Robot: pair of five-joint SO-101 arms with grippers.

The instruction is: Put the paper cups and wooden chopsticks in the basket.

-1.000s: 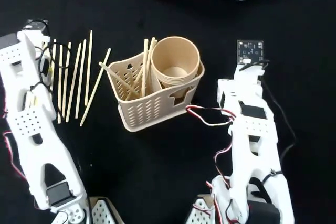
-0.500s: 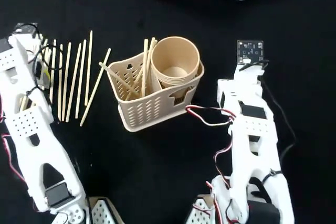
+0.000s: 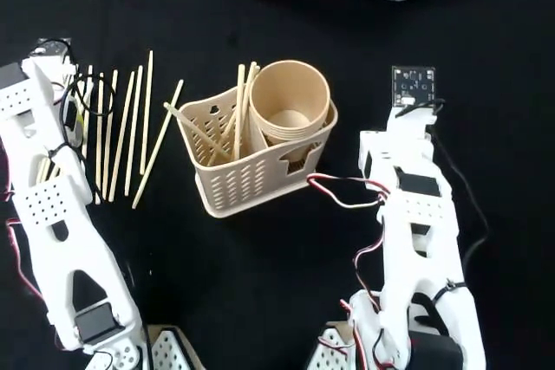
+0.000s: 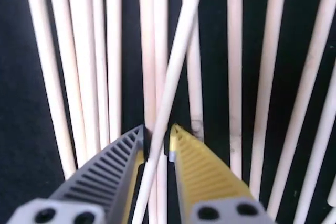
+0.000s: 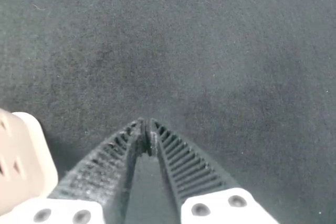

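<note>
Left tool (image 4: 157, 129) closed around tilted chopstick (image 4: 177, 56), other chopsticks (image 4: 113, 51) lying beneath

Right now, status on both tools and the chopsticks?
Left tool shut on one chopstick among loose chopsticks. Right tool shut, empty, beside basket. Cups in basket. Nothing in the way.

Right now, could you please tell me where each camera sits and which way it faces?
High view: fixed above the table, looking down on basket, cups and chopsticks; left arm and right arm show.
Left wrist view: on the left arm, facing down at the chopsticks; its jaws pinch one chopstick.
Right wrist view: on the right arm, facing the table; its shut jaws show.
Shared: high and left wrist views both show the chopsticks; high and right wrist, the basket.
</note>
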